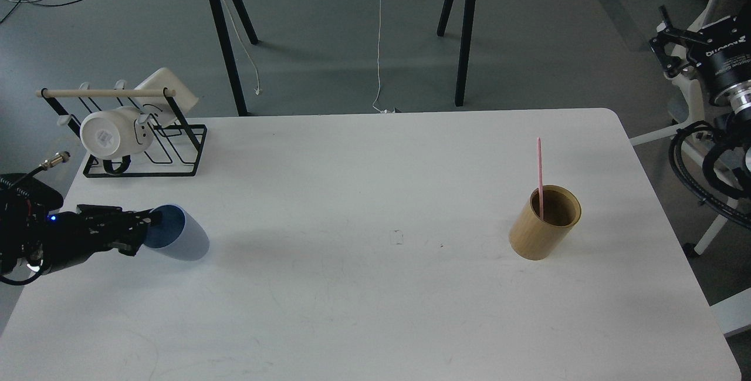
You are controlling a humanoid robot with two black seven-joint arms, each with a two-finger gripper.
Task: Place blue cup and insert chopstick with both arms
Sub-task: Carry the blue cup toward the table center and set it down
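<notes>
- The white table (352,310) carries everything; its near edge and the wide middle part are bare, with much open room between the left and right sides.
- Near the left edge of the table, the left gripper (149,223) comes in from the left side, and its fingers (146,216) are at the rim of the blue cup (179,237). One finger seems to reach over the rim, so the gripper appears to hold the cup by its rim, closed on it.
- The blue cup is tilted, its open mouth turned toward the gripper and its base pointing to the right. Whether it touches the table or is lifted a little, I cannot tell; a soft shadow lies just beside it.
- Toward the right edge of the table, well apart from the cup, stands the tan wooden holder (545,222), upright.
- The pink chopstick (540,169) stands inside the holder, almost upright, and rises above its rim.
- At the far left corner of the table is a black wire rack (176,152) with a wooden bar (105,93); a white mug (114,131) lies on it.
- The right gripper (666,46) is off the table, beyond its far right corner, high in the view. It is dark and small, so I cannot tell if it is open or closed.
</notes>
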